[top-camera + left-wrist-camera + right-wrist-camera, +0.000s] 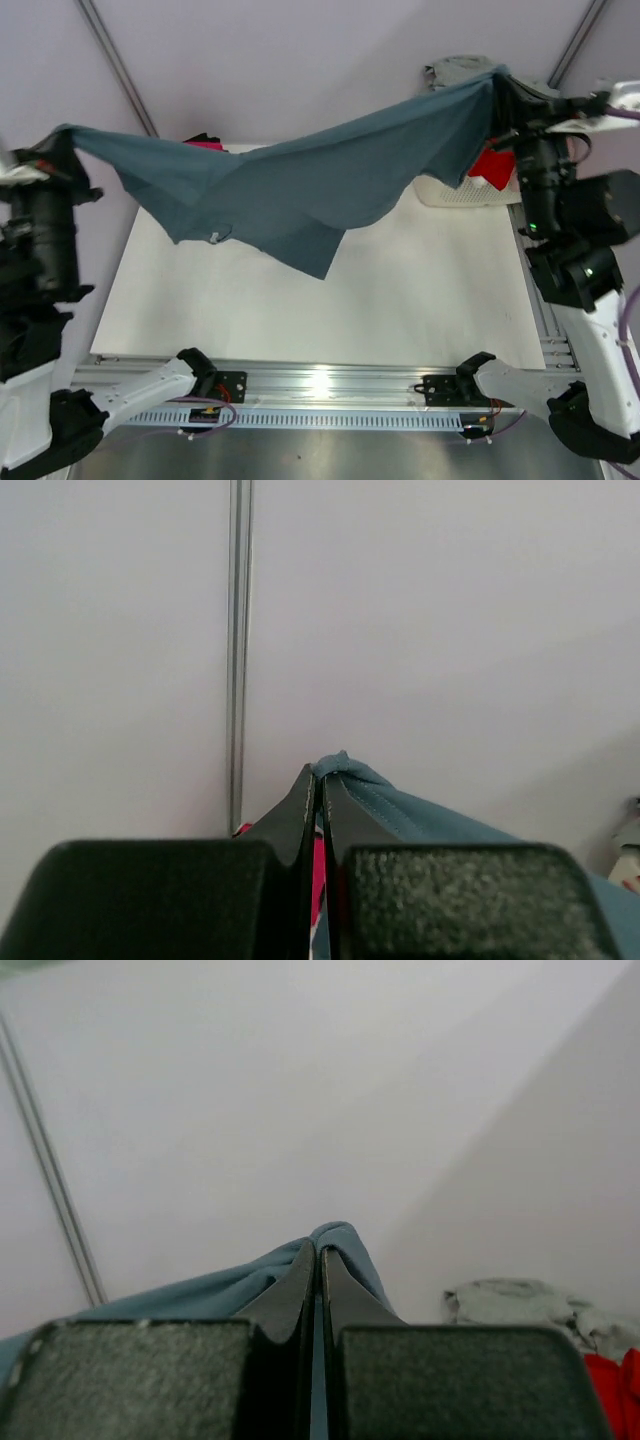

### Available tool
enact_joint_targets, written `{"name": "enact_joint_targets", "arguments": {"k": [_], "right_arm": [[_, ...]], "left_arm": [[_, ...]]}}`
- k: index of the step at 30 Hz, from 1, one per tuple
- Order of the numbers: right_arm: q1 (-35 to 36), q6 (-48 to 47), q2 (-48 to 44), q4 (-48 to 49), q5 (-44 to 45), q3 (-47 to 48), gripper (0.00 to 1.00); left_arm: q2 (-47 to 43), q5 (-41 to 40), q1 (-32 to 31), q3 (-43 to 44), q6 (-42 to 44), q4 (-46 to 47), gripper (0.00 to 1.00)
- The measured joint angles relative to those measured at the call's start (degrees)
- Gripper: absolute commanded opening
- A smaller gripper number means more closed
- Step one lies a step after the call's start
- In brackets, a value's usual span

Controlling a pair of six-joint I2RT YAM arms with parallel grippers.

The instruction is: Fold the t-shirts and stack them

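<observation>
A large slate blue-grey t-shirt (290, 190) hangs stretched in the air across the back of the table. My left gripper (62, 135) is shut on its left corner, and my right gripper (497, 80) is shut on its right corner. In the left wrist view the closed left gripper (321, 772) pinches a blue hem (380, 790). The right wrist view has the right gripper (318, 1248) closed, with blue cloth (200, 1290) bunched over its tips. A magenta t-shirt (205, 145) peeks out behind the blue one. A grey t-shirt (455, 70) and a red t-shirt (492, 165) lie in the basket.
A white slatted laundry basket (460, 190) stands at the back right, partly behind the right arm. The white table top (330, 310) lies below the hanging shirt. A metal rail (320, 385) with the arm bases runs along the near edge.
</observation>
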Motion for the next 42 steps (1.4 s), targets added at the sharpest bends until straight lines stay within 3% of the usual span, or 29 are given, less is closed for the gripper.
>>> {"name": "enact_joint_targets", "arguments": {"k": [5, 13, 19, 26, 30, 34, 42], "right_arm": [[0.3, 0.5, -5.9, 1.4, -1.8, -1.7, 0.00], [0.4, 2.3, -9.0, 2.1, -4.6, -3.8, 0.00], [0.4, 2.2, -10.8, 5.2, -4.2, -9.1, 0.00], [0.4, 1.1, -7.3, 6.5, -0.8, -11.4, 0.00], [0.4, 1.4, -4.4, 5.1, -0.9, -10.4, 0.00], [0.3, 2.5, -4.3, 3.1, -2.8, -9.5, 0.00], [0.5, 4.4, -17.7, 1.0, -8.0, -9.5, 0.00]], "left_arm": [[-8.1, 2.8, -0.6, -3.5, 1.0, 4.2, 0.01], [-11.4, 7.4, -0.8, -4.1, 4.2, 7.0, 0.01], [-15.9, 8.4, -0.8, -11.9, 7.7, 17.7, 0.02], [-10.8, 4.0, -0.8, -15.0, 11.9, 25.7, 0.02], [-7.0, 2.4, -0.8, -13.4, 11.8, 24.3, 0.01], [-8.5, 3.7, -0.8, -12.8, 10.0, 19.3, 0.01], [-21.7, 12.6, -0.9, -9.2, 5.7, 11.2, 0.02]]}}
